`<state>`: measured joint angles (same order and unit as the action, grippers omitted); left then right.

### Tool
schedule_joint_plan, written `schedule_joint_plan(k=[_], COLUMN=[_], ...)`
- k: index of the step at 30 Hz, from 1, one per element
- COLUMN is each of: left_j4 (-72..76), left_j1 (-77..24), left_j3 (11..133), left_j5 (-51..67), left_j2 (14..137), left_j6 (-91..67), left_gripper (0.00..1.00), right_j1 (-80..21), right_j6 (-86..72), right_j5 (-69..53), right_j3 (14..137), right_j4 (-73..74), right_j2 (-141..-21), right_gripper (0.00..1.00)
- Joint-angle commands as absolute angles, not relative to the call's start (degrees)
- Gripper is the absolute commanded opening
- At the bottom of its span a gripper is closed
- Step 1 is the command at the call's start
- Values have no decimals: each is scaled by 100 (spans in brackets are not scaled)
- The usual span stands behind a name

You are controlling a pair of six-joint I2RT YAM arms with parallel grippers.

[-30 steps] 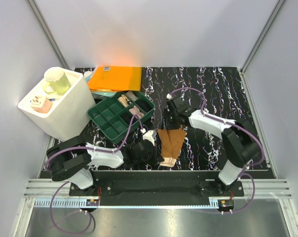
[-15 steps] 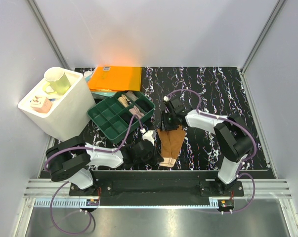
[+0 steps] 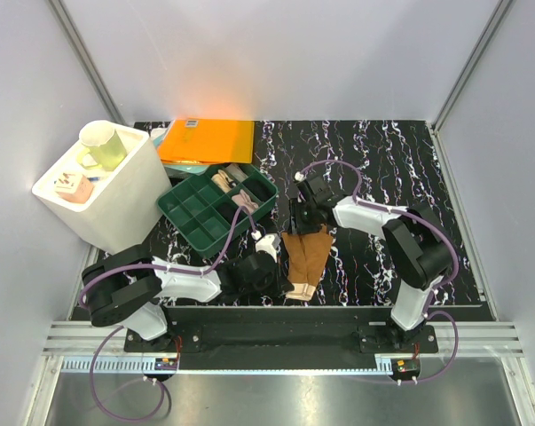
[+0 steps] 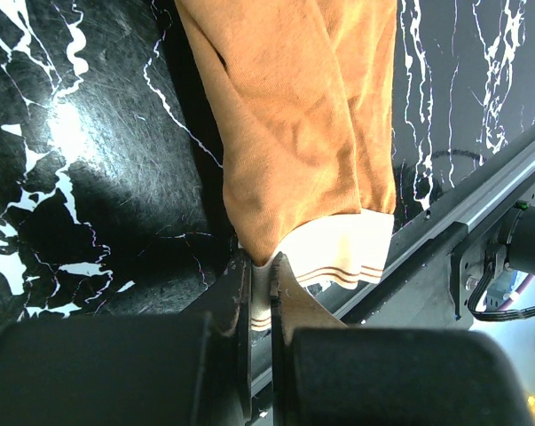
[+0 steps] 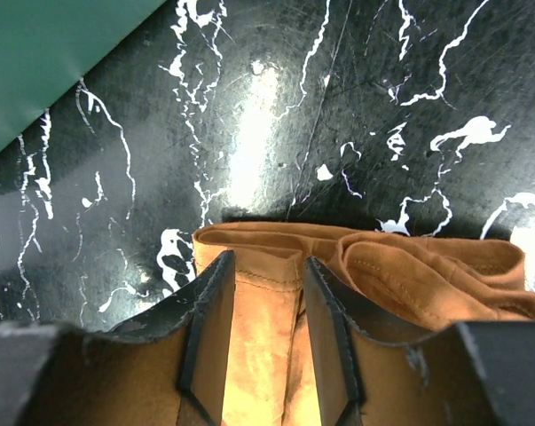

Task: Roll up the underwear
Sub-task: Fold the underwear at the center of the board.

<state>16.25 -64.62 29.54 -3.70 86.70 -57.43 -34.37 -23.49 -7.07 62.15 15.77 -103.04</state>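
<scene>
The brown underwear [image 3: 307, 253] lies folded in a long strip on the black marbled table, pale waistband [image 3: 301, 288] toward the near edge. My left gripper [image 3: 283, 282] is shut on that waistband [image 4: 347, 253], pinching its corner between the jaws [image 4: 260, 266]. My right gripper [image 3: 301, 226] is at the far leg end. Its fingers [image 5: 265, 262] stand open on either side of a fold of the brown fabric [image 5: 409, 266] at the hem. The black underwear is in the green tray.
A green compartment tray [image 3: 216, 209] sits left of the right gripper; its corner shows in the right wrist view [image 5: 54, 53]. An orange folder [image 3: 207, 140] lies behind it. A white bin [image 3: 116, 191] with a mug [image 3: 103, 145] stands at left. The table's metal front rail [image 4: 480, 222] runs by the waistband.
My right gripper has lowered a little at the far end of the brown underwear. The left gripper has stayed on the waistband.
</scene>
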Motion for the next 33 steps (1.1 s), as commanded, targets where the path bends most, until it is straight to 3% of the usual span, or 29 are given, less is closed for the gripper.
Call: schedule_joint_plan(k=[1,18,33], left_j4=[1002,677,536], left_j1=[-6460,-6460,-6451], left_j3=[2839,2874,2751], left_j5=[-580,-686,-712], left_j2=[8666,8649,8613], left_j6=[-5599,-5783,-6047], left_gripper=[0,0,0], right_j1=[-3401,-3401,-3384], right_j6=[-2285,-2461,-2750], right_j5=[-878,-915,659], right_j3=[6222,6161,5556], right_j4=[1380,1415,2408], right_j2=[-10450,-9643,-8526], right_gripper=[43,13,2])
